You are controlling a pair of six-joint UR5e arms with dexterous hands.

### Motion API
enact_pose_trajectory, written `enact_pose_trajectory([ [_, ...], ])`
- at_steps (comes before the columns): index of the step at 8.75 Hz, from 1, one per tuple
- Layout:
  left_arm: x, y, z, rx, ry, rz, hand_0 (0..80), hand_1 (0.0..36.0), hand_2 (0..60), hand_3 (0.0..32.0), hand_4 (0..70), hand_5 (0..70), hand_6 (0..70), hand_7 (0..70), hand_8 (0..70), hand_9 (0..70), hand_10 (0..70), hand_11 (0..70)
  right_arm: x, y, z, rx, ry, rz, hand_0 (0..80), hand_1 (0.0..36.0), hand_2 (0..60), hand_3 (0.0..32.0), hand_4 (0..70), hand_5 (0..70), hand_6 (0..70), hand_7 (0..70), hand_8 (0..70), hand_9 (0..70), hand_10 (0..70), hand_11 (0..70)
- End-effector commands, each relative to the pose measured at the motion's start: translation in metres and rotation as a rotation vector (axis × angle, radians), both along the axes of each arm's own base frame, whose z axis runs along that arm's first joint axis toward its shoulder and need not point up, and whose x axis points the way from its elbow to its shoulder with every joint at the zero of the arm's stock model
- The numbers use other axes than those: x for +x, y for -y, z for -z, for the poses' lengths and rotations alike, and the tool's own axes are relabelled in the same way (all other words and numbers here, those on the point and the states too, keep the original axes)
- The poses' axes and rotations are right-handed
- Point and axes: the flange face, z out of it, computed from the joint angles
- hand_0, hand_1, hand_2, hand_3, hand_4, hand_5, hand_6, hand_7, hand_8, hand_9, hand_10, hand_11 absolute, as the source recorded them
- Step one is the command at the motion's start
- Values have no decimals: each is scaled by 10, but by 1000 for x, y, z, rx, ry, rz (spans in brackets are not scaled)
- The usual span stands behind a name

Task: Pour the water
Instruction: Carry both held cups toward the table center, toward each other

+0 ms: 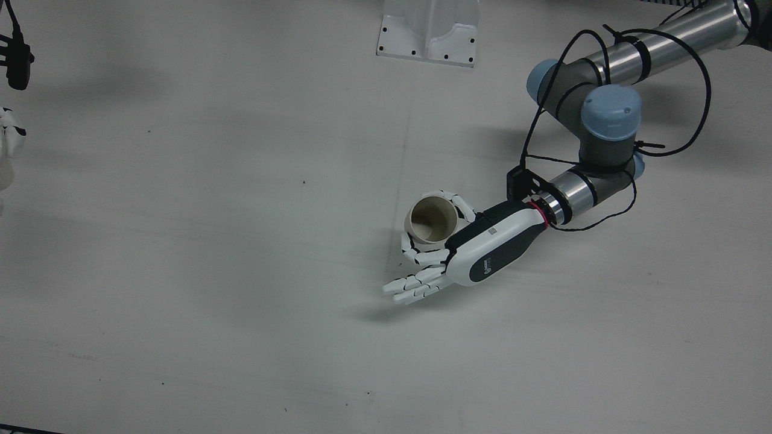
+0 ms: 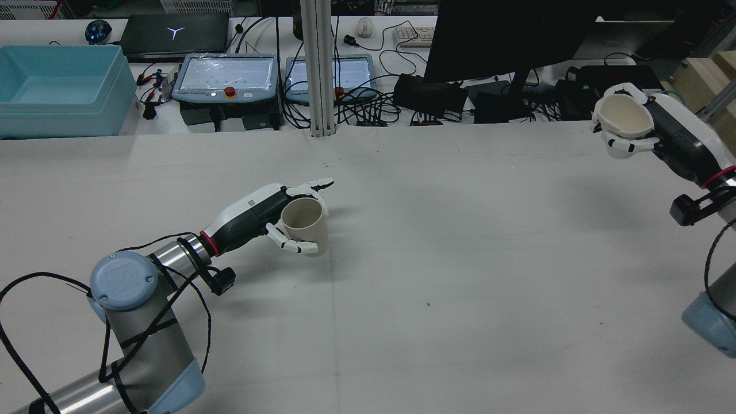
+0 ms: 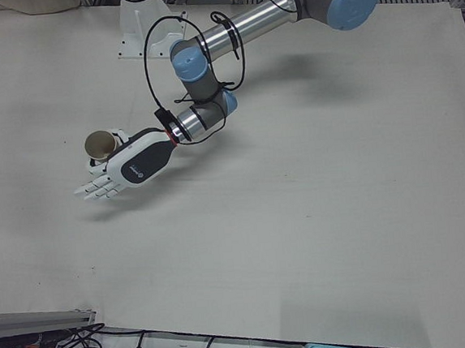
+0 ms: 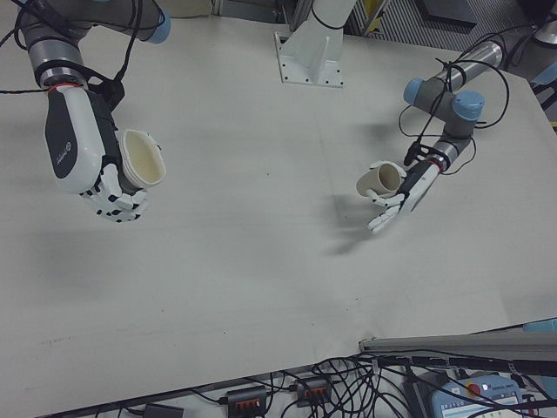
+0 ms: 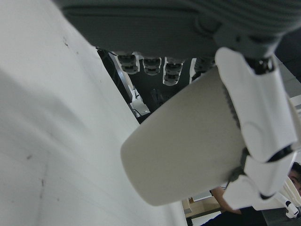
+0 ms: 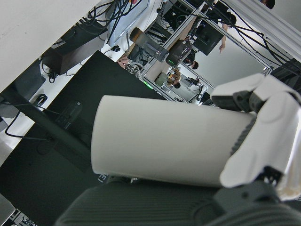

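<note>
Cups are the main things here, and there are two of them, both plain and cream-colored. In the rear view, the left hand is low over the white table, near the middle. One cup sits in this hand. The thumb and one finger wrap around the cup, and the other fingers stick out straight past it. In the front view, the same cup has its open mouth facing up at the camera, and the left hand is beside it with the straight fingers spread out over the table. From these views I can tell that the cup's bottom hangs clear of the table. Farther off, at the far right side of the table in the rear view, the right hand is lifted high in the air. It holds the second cup, with its fingers curled tight around it. That cup is roughly upright, a little tilted, and its open mouth faces up. The two cups are well apart. Behind the table is a desk with a blue bin and a dark monitor.
</note>
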Motion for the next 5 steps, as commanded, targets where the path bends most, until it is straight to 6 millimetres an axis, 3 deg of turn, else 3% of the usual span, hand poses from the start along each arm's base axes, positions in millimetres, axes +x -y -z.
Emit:
enact_pose_trajectory([
  [1, 79, -13, 59, 42, 23, 32, 466, 360, 600, 0, 358, 463, 83, 92, 39, 67, 36, 72, -25, 24, 52, 14, -69, 11, 406, 205, 600, 0, 0, 700, 224, 586, 283, 462, 243, 366],
  [3, 92, -5, 97, 122, 61, 88, 465, 350, 600, 0, 361, 464, 86, 94, 42, 71, 37, 73, -67, 36, 109, 43, -122, 53, 425, 215, 600, 0, 0, 700, 228, 596, 280, 459, 238, 358],
  [4, 93, -2, 121, 170, 74, 143, 467, 350, 600, 0, 361, 465, 86, 93, 40, 68, 37, 73, -75, 32, 133, 65, -157, 56, 444, 225, 600, 0, 0, 700, 236, 613, 280, 459, 234, 353],
  [5, 92, 2, 125, 184, 90, 179, 466, 350, 600, 0, 361, 467, 87, 94, 40, 68, 37, 73, -86, 26, 153, 86, -188, 65, 459, 241, 600, 0, 0, 700, 246, 633, 282, 462, 231, 351],
])
